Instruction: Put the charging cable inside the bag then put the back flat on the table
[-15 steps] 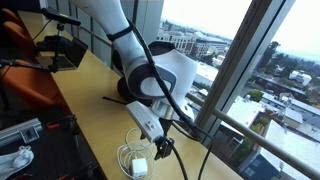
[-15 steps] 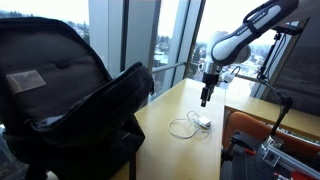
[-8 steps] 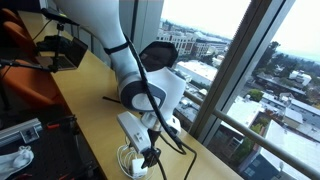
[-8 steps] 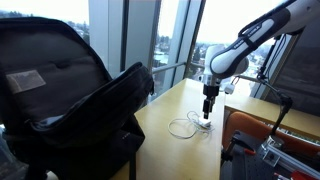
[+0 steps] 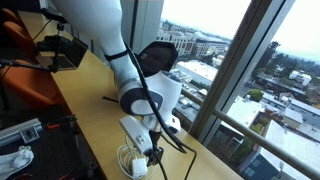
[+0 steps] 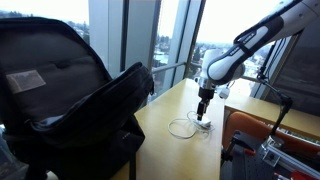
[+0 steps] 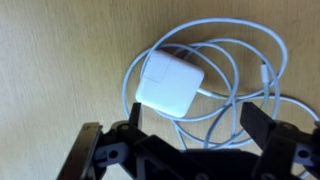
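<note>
A white charging cable with a square white power brick (image 7: 170,82) lies coiled on the wooden table; it also shows in both exterior views (image 5: 137,166) (image 6: 188,126). My gripper (image 7: 190,128) hangs just above it, jaws open, one finger on each side of the coil, nothing held. It shows in both exterior views (image 5: 152,155) (image 6: 200,113). A large black bag (image 6: 70,95) stands upright and open at the near end of the table, well apart from the gripper. It also shows behind the arm (image 5: 160,55).
A floor-to-ceiling window (image 5: 240,70) borders the table's far side. Orange chairs (image 5: 22,60) and black equipment (image 5: 60,50) stand along the table's other side, and an orange chair back (image 6: 265,130) stands by the table's edge.
My arm has come down from above the table toward the cable; the gripper now sits just over the coil. The cable and bag have not moved.
</note>
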{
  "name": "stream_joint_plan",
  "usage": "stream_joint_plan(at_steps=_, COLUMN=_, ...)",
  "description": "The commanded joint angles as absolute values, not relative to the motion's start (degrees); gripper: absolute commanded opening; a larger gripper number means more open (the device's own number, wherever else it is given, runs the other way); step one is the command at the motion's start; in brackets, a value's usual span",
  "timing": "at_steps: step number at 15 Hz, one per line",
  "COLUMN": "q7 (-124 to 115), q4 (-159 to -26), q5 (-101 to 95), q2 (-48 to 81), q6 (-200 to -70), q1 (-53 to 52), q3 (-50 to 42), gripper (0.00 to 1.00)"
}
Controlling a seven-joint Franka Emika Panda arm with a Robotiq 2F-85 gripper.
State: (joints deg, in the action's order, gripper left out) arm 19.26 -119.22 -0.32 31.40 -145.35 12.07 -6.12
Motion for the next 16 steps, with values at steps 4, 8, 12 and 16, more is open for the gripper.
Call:
stream_joint_plan(at_steps=4, q7=11.18, q4=-118.09, q5=-4.38, q2=35.27, q6=-153.4, q1=10.43, q3=-8.58, gripper=1.0)
stream_joint_plan(at_steps=8, q7=6.11, q4=-117.78, q5=-6.62, q2=36.54, q6=-154.57, q1=9.15, q3=-10.85, gripper=1.0)
stream_joint_plan(at_steps=12, q7=2.85, q4=-119.37, q5=-7.29, q2=34.59, q6=-152.65, q1=7.69, q3=-11.85, gripper=1.0)
stream_joint_plan(at_steps=16, q7=0.86, q4=-120.86, q5=-8.79, q2=33.03, q6=-151.9, q1=5.93, q3=-12.75, gripper=1.0)
